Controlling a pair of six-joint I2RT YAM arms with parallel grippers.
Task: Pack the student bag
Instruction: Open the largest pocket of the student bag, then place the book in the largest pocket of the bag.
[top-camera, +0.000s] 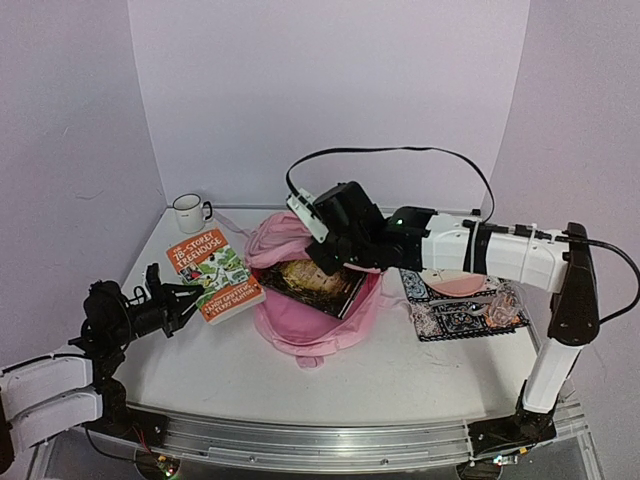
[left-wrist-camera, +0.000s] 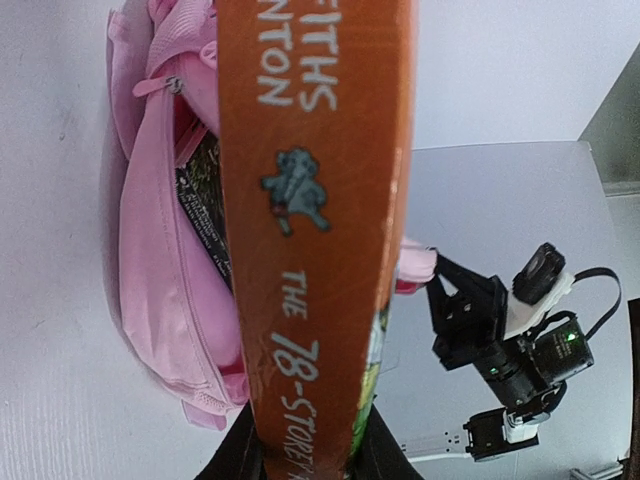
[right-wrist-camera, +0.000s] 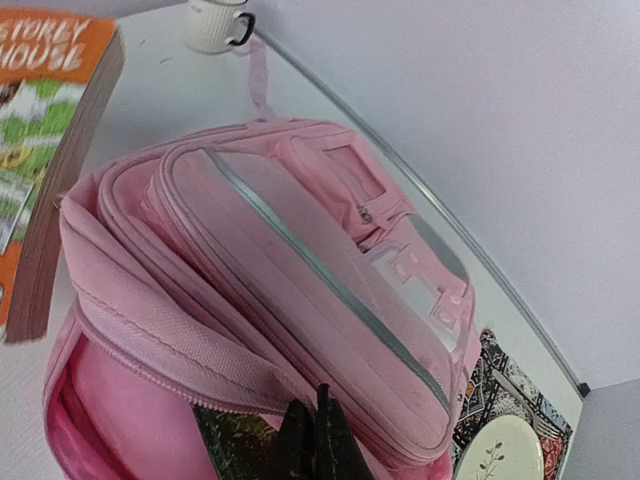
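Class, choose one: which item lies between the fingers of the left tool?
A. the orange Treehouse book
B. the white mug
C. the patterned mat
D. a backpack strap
A: in the left wrist view the spine of the orange Treehouse book runs down between the fingers of the left tool, while the white mug stands well apart from it.

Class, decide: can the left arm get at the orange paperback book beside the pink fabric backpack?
Probably yes: the left gripper sits right at the spine of the orange paperback book, nothing between.
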